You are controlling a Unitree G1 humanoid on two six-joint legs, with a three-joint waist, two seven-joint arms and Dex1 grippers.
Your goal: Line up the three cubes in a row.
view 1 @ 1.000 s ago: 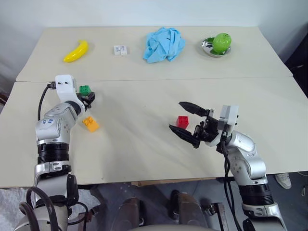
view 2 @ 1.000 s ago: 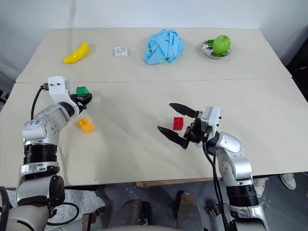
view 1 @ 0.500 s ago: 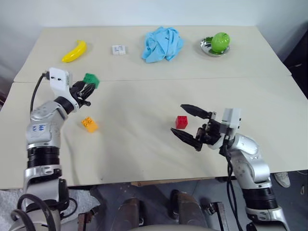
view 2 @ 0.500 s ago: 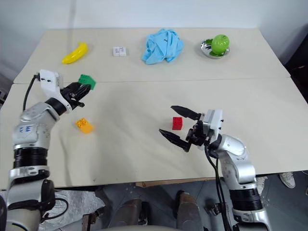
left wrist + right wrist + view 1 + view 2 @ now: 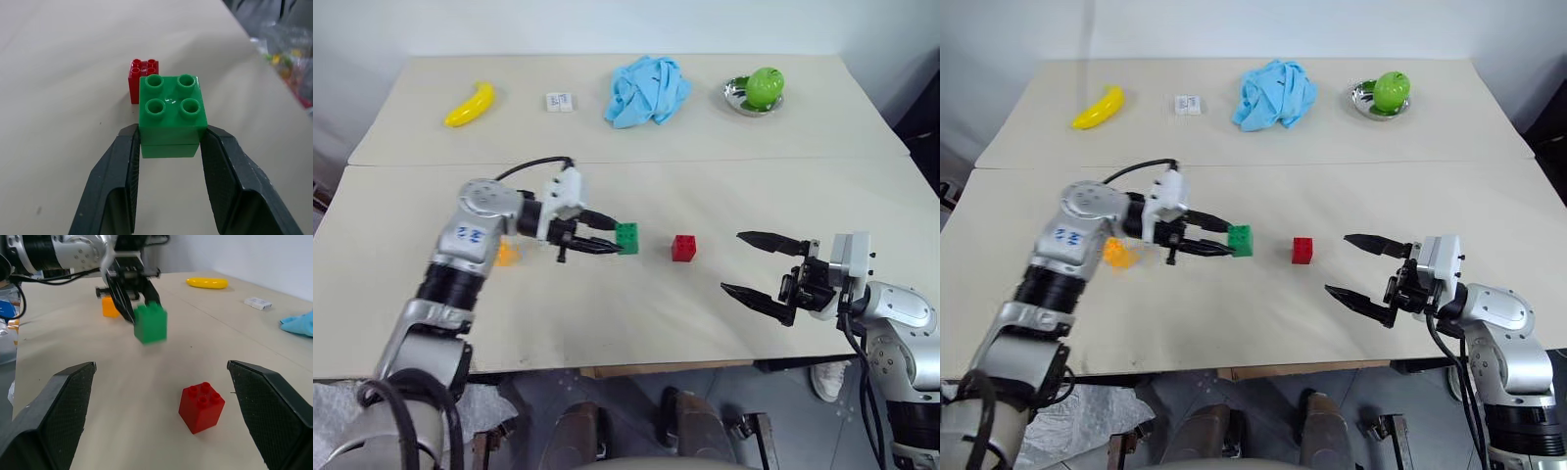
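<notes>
My left gripper (image 5: 610, 241) is shut on the green cube (image 5: 627, 237), holding it just above the table, a little to the left of the red cube (image 5: 684, 247). In the left wrist view the green cube (image 5: 171, 114) sits between both fingers (image 5: 119, 181), with the red cube (image 5: 139, 79) just beyond it. Behind my left forearm lies the orange-yellow cube (image 5: 507, 255), partly hidden by the arm. To the right of the red cube, my right gripper (image 5: 755, 266) is open with nothing between its fingers. The right wrist view shows the red cube (image 5: 201, 407), the held green cube (image 5: 150, 323) and the orange-yellow cube (image 5: 110, 307).
Along the back of the table (image 5: 607, 304) lie a banana (image 5: 470, 105), a small white printed box (image 5: 559, 101), a crumpled blue cloth (image 5: 647, 89) and a green apple (image 5: 766, 85) in a metal dish (image 5: 740, 98).
My left gripper has carried the green cube from the left side of the table to the middle, beside the red cube. My right gripper has drawn back to the right, away from the red cube.
</notes>
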